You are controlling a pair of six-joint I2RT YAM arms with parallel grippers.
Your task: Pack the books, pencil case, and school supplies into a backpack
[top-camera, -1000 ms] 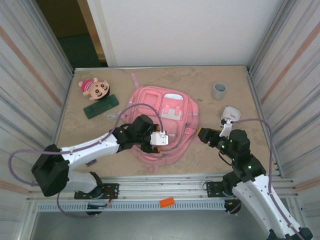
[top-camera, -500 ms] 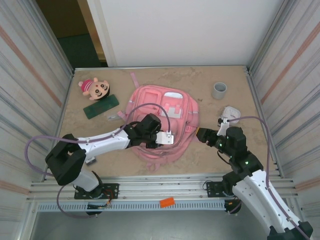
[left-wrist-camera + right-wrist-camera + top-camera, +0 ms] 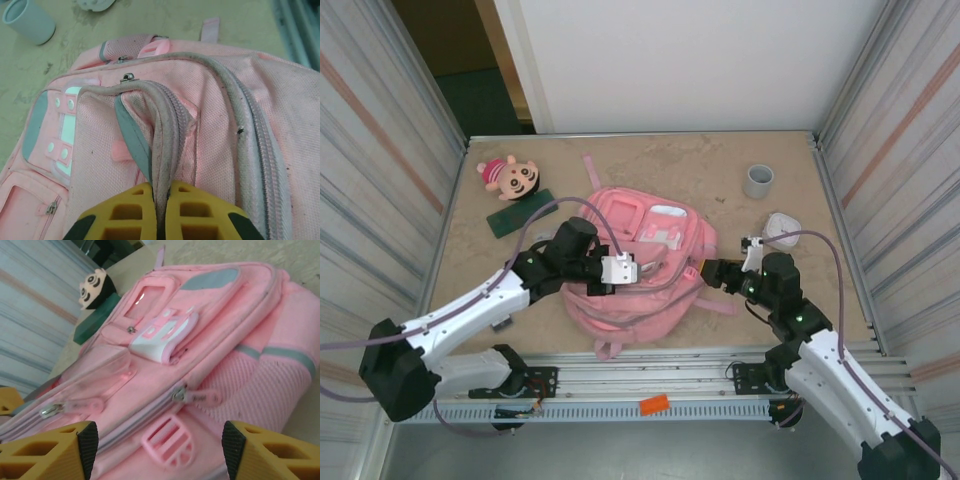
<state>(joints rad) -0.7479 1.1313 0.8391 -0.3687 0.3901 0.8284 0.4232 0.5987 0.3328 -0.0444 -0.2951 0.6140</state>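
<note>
Left gripper (image 3: 161,212) clamps a zip edge (image 3: 169,135) of the backpack (image 3: 225,125); our right gripper (image 3: 159,442), jaws apart, faces the zip pull (image 3: 199,397) dead ahead, nearer.

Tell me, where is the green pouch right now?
In the top view, the pouch lies flat at the far left of the table, beside the doll, left of the backpack.

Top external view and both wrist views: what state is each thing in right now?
backpack: lying front up on the table, a zip-trimmed fold pinched up.
left gripper: shut on the backpack's fold.
right gripper: open, at the backpack's side, holding nothing.
pencil case: flat on the table, outside the backpack.
doll: lying beside the pencil case.
cup: upright.
</note>
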